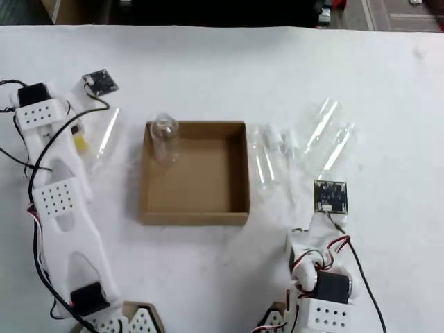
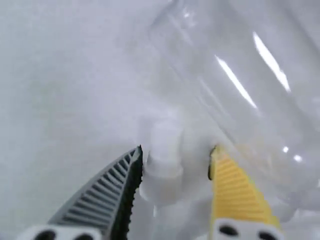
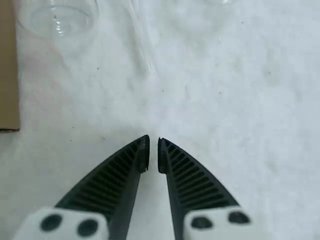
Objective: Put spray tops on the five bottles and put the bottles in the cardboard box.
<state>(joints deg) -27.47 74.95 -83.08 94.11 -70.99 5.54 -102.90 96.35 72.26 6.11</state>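
Observation:
A clear bottle lies on the white table left of the cardboard box. My left gripper is at its neck, the grey and yellow fingers open around a white spray top lying beside the clear bottle. A second bottle stands upright in the box's far left corner. Several more bottles and white spray tops lie right of the box. My right gripper is shut with nothing in it, hanging over bare table near the box's right front corner.
The left arm stretches along the table's left side. The right arm stands at the front right. In the right wrist view a box wall, a bottle base and a thin clear tube lie ahead.

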